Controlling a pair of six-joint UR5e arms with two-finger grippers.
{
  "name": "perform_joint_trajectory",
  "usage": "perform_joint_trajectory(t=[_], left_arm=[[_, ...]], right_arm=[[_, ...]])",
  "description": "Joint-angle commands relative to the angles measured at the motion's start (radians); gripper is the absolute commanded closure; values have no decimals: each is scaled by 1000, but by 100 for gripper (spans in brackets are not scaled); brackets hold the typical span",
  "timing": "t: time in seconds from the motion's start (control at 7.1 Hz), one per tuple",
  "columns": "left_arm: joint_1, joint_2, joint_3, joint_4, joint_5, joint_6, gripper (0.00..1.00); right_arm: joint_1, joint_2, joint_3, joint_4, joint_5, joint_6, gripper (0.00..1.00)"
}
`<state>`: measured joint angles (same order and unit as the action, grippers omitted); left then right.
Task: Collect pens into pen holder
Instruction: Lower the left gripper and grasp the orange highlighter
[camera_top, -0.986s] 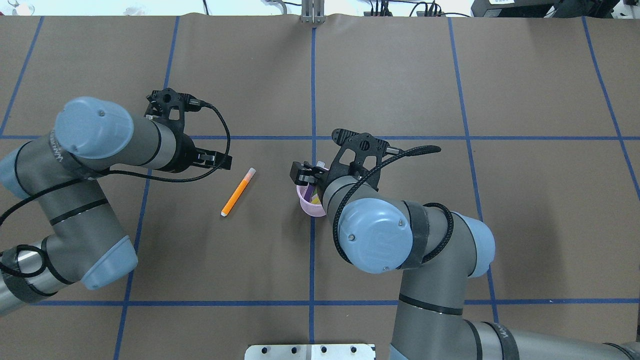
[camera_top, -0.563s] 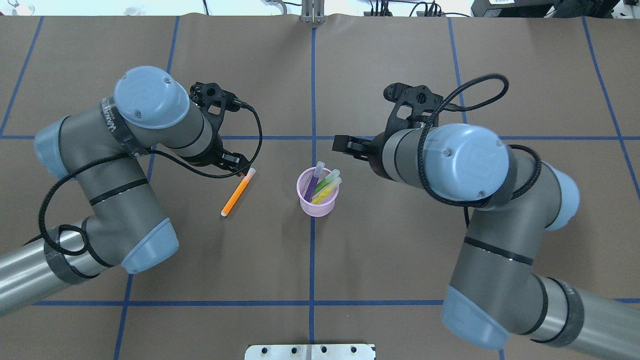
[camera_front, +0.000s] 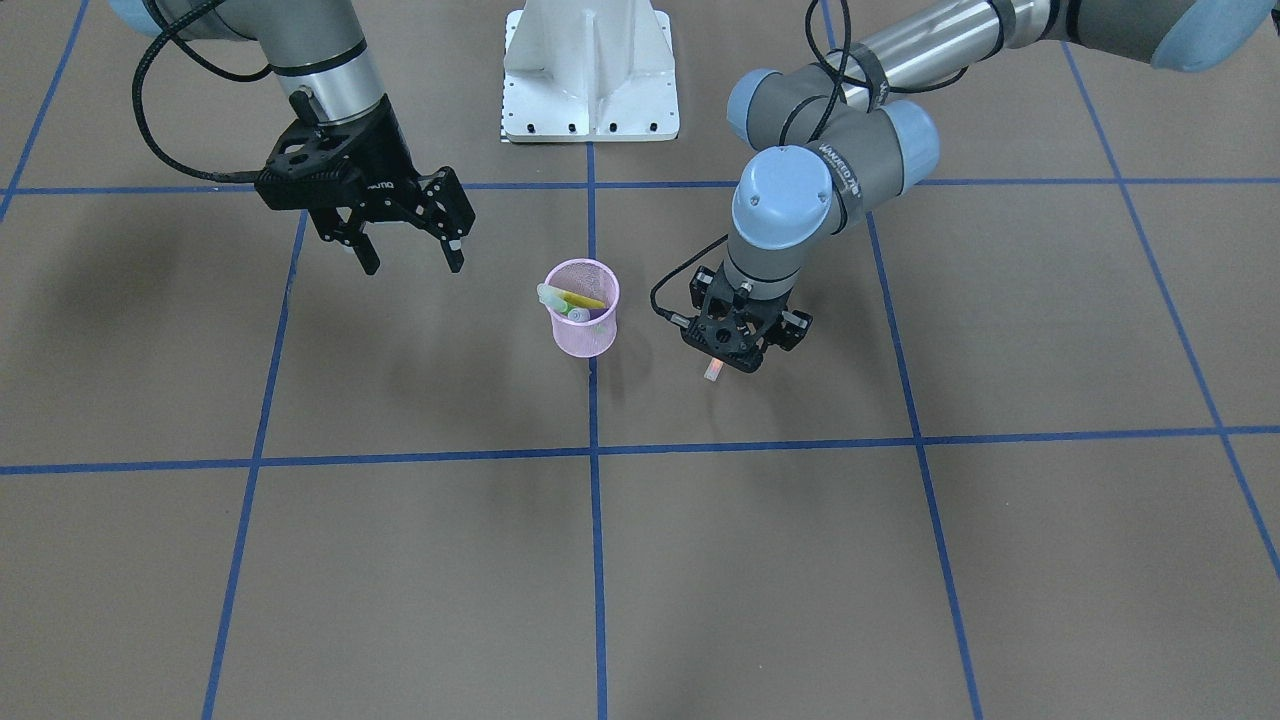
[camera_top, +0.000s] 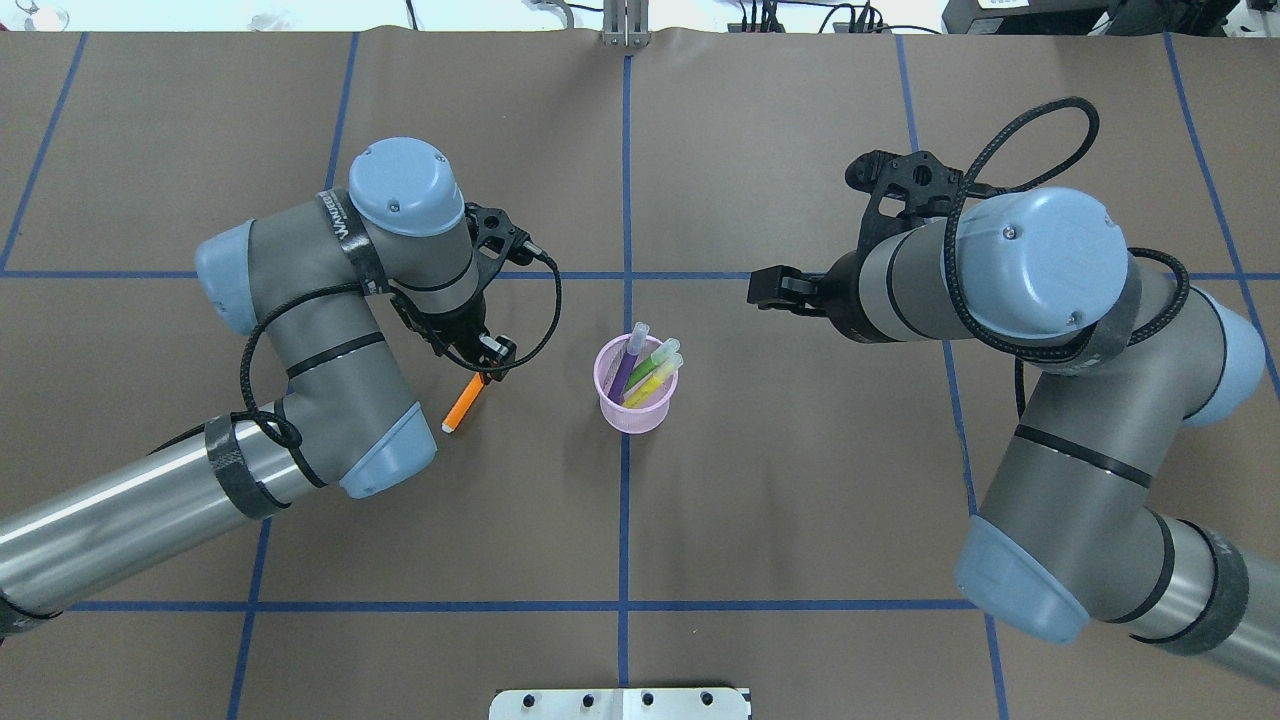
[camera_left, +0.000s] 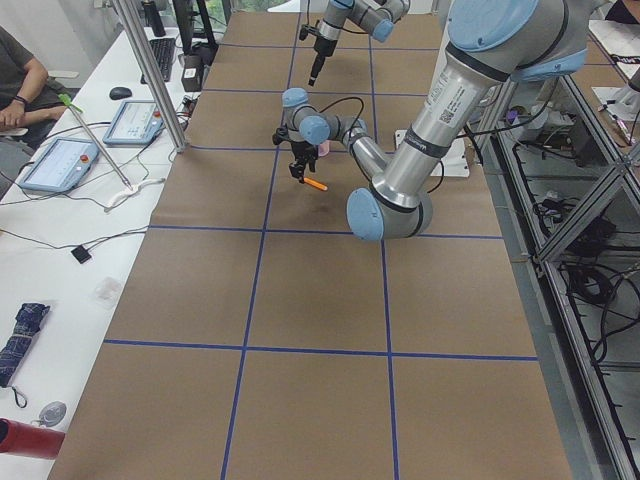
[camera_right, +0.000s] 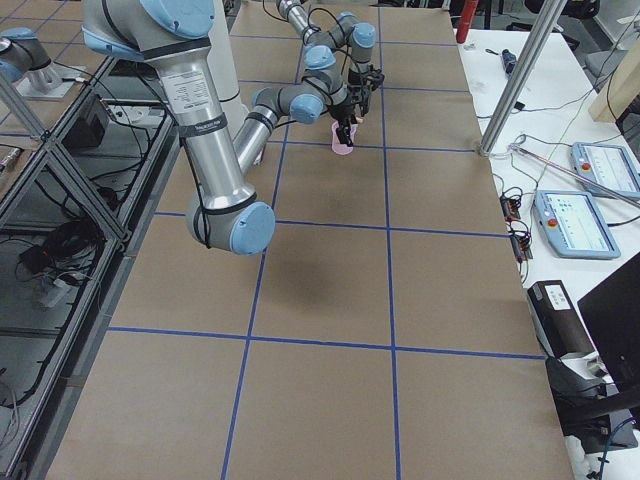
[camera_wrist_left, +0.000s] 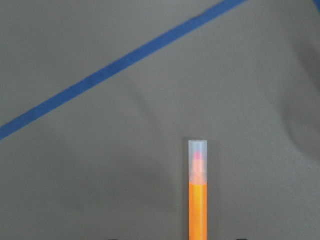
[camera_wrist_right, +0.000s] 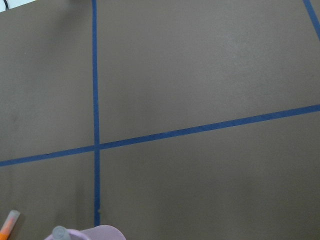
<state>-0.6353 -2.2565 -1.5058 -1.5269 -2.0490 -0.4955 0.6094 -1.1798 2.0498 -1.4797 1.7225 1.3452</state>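
Observation:
The pink mesh pen holder (camera_top: 632, 412) stands upright at the table's middle, with the purple pen (camera_top: 628, 360), green pen (camera_top: 653, 360) and yellow pen (camera_top: 657, 380) leaning inside. It also shows in the front view (camera_front: 583, 335). The orange pen (camera_top: 461, 406) lies flat on the table to its left. My left gripper (camera_top: 482, 365) is low over the pen's upper half. In the left wrist view the orange pen (camera_wrist_left: 198, 200) lies centred between jaws that stand wide apart. My right gripper (camera_front: 410, 262) is open and empty, raised and apart from the holder.
Brown paper with blue tape lines (camera_top: 626, 180) covers the table. The white robot base plate (camera_front: 590, 70) is at the near edge. The left arm's elbow (camera_top: 380, 450) hangs over the table beside the orange pen.
My right gripper has drawn back from over the holder, leaving three pens in it. My left gripper has moved over to the orange pen, which has not moved.

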Motion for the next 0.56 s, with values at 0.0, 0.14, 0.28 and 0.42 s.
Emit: perform_joint_trajectory(t=[0.0,0.14,0.28,0.42], left_arm=[[5,-26,48,11,-8,6,36],[5,-34,59,13,-8,6,37],[6,-47,84,13,-8,6,38],[8,-52,91,13,-8,6,40]], right_arm=[[73,-44,-3,-1,121,-88,0],[81,-50,-11,-1,127,-93,0],[81,-50,-13,-1,127,-93,0],[81,-52,-13,-1,127,-93,0]])
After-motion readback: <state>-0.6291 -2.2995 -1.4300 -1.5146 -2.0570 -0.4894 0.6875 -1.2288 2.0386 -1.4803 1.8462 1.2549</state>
